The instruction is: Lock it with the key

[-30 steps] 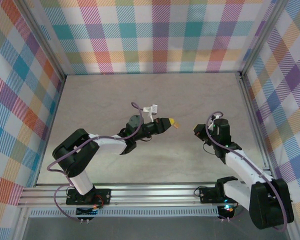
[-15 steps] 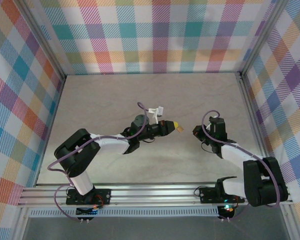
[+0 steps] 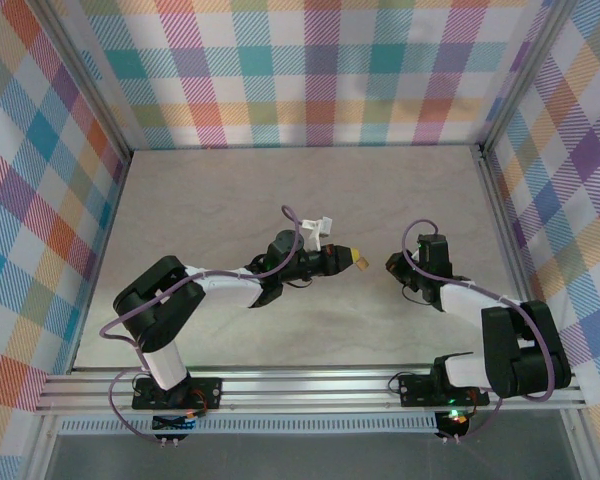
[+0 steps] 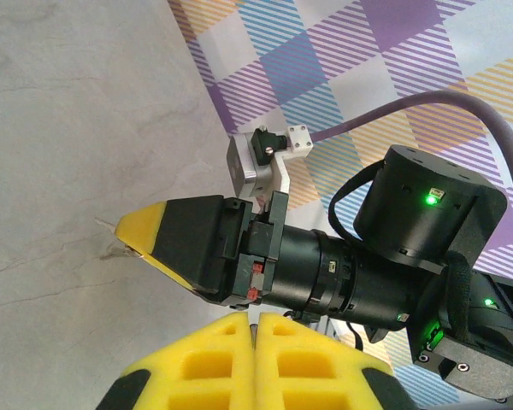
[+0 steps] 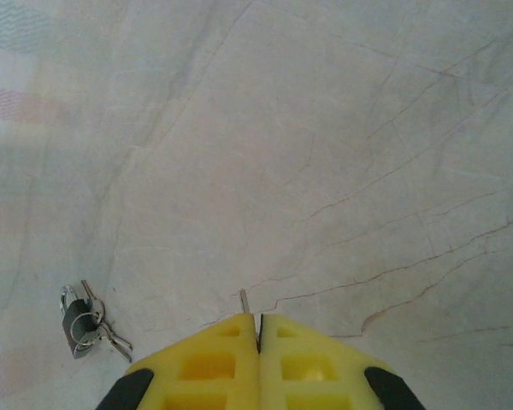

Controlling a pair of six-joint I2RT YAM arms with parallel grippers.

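Note:
My right gripper is shut on the key; just its thin silver blade pokes out past the yellow pads, and the head is hidden. The lock, dark-bodied with a thin shackle and a ring of small keys on it, lies on the table low at the left of the right wrist view. In the top view my left gripper is shut with a small brass-gold item at its tip, a short gap from the right gripper. The left wrist view has the left gripper shut below the right gripper.
The pale marbled table has checked walls on three sides and an aluminium rail at the near edge. A purple cable loops above the left wrist.
My left gripper has moved right and a little nearer, closing the gap to the right gripper. The right arm has folded lower while its gripper stayed almost in place.

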